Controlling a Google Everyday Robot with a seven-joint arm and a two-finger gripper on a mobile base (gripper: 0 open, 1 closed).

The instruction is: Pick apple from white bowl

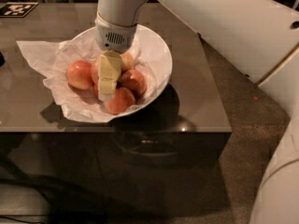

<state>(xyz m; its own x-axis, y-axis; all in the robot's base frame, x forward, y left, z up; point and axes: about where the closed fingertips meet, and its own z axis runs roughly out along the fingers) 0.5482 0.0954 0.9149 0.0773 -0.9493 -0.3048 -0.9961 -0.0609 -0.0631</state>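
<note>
The white bowl [156,55], lined with crumpled white paper, stands on the brown table and holds several orange-red apples. My gripper [108,80] reaches straight down into the middle of the pile, in among the apples. One apple [78,74] lies to its left, one [134,80] to its right, one [120,100] at the front and a paler one [127,60] behind. A further apple [95,72] shows only as a sliver beside the gripper. No yellow-green patch or sticker shows, so I cannot tell which one is the largest apple.
The paper [39,55] spills over the bowl's left rim onto the table [196,101]. A black-and-white marker tag [17,8] lies at the table's far left corner. The white arm [224,27] spans the upper right. The floor [252,139] lies to the right.
</note>
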